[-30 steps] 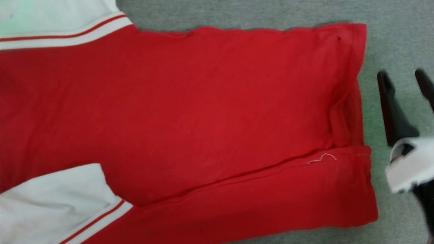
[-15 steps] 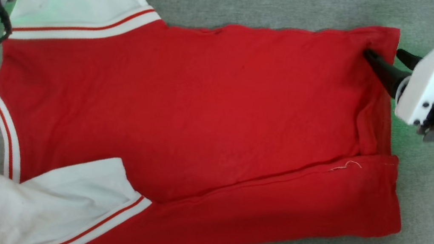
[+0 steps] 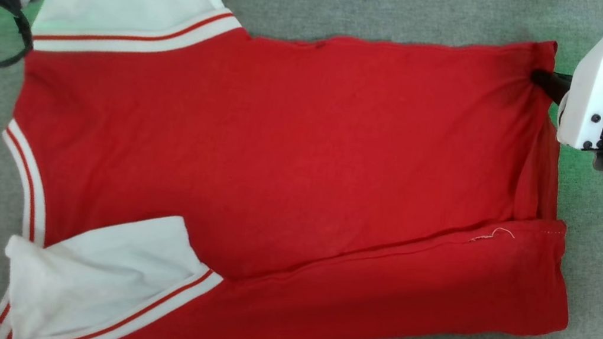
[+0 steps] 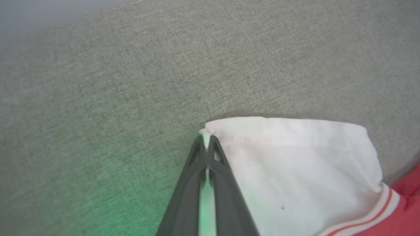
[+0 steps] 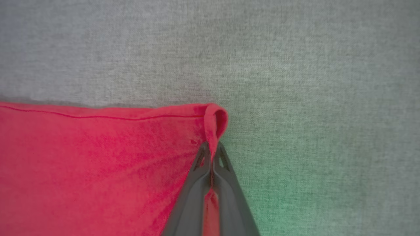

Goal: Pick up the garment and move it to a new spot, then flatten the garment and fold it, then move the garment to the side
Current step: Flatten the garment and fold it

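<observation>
Pinching a corner of the garment [image 3: 280, 148] now, right pincer [image 5: 212, 146] (agape before)

I work on one soft surface [image 3: 397, 10] covered in grey cloth with a slight green tone. It is a fine, even weave, matte and without pattern. In my left wrist view the cloth ends at a stitched edge [image 4: 131, 4] near the top. Beyond it lies a paler, bluish-grey strip [image 4: 36, 16], blurred — floor or wall, I cannot tell. The light is soft and even, and the shadows are faint. A green glow [image 4: 108, 200] lies on the cloth low in my left wrist view — a second green patch [image 5: 295, 196] in my right one.
</observation>
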Controlling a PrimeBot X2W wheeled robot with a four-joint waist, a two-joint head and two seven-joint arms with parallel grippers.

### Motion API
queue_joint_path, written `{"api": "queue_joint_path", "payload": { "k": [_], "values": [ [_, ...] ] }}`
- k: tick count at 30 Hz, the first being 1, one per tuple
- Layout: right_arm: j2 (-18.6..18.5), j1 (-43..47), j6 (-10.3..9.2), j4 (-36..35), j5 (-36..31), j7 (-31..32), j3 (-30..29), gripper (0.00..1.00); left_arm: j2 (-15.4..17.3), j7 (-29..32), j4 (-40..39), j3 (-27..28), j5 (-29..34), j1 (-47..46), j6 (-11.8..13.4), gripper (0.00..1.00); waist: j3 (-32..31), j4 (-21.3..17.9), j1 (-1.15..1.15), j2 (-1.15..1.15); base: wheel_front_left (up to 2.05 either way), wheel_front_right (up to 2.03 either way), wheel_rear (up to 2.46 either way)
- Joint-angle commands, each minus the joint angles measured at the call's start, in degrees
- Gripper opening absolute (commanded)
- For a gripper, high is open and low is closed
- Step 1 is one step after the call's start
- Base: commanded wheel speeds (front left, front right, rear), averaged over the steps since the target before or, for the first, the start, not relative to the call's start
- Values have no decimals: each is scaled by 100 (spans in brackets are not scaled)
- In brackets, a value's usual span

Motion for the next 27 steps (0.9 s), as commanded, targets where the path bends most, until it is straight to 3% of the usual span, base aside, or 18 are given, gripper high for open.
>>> {"api": "queue_joint_path", "payload": {
  "k": [1, 16, 22, 27],
  "values": [
    [-26, 11, -2, 68, 65, -37, 45, 0, 5, -9, 58, -34, -18, 180, -18, 0, -66, 51, 0, 0, 0, 0, 0],
    [-729, 428, -2, -99, 281, -567, 327, 0, -29, -100, -423, 84, -275, 221, -104, 0, -875, 597, 0, 0, 0, 0, 0],
    [-1036, 883, -2, -326, 438, -591, 352, 0, 195, -52, -1101, 20, -304, 548, -4, 0, -1312, 851, 0, 0, 0, 0, 0],
    [-1251, 1430, -2, -657, 576, -534, 369, 0, 643, -40, -2085, -1, -370, 1028, 314, 0, -1662, 1009, 0, 0, 0, 0, 0]
  ]
}}
